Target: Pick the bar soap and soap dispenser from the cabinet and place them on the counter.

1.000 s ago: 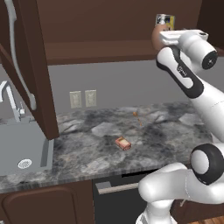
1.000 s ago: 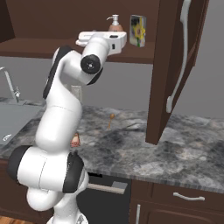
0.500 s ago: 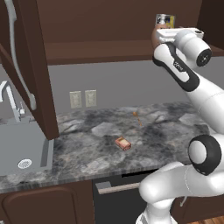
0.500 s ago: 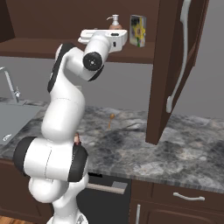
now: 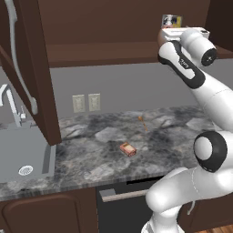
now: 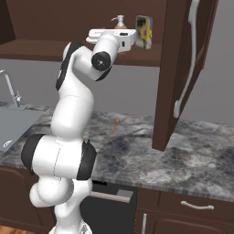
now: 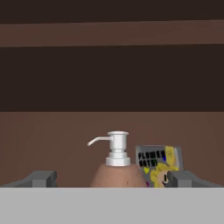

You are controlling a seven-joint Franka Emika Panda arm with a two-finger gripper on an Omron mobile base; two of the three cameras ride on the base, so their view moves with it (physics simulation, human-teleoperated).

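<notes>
The soap dispenser (image 7: 116, 171), a brown bottle with a white-silver pump, stands on the shelf of the cabinet (image 5: 100, 53). In the right base view only its pump (image 6: 119, 21) rises behind the hand. My gripper (image 7: 113, 179) is open and level with the bottle. One fingertip (image 7: 41, 178) sits to each side of it, well apart from it. At the shelf's front edge the gripper (image 6: 114, 33) (image 5: 176, 30) holds nothing. The bar soap (image 5: 128, 149) lies on the counter (image 5: 86, 157), right of the sink.
A yellow-and-blue box (image 7: 158, 165) (image 6: 144, 31) stands just right of the bottle. The open cabinet doors (image 5: 32, 68) (image 6: 180, 68) hang out over the counter on both sides. A sink (image 5: 22, 154) is at the left. A small orange stick (image 5: 142, 123) lies near the wall.
The hand has risen slightly and moved in toward the shelf and the dispenser. Its jaws stay open, and the bar soap has not moved.
</notes>
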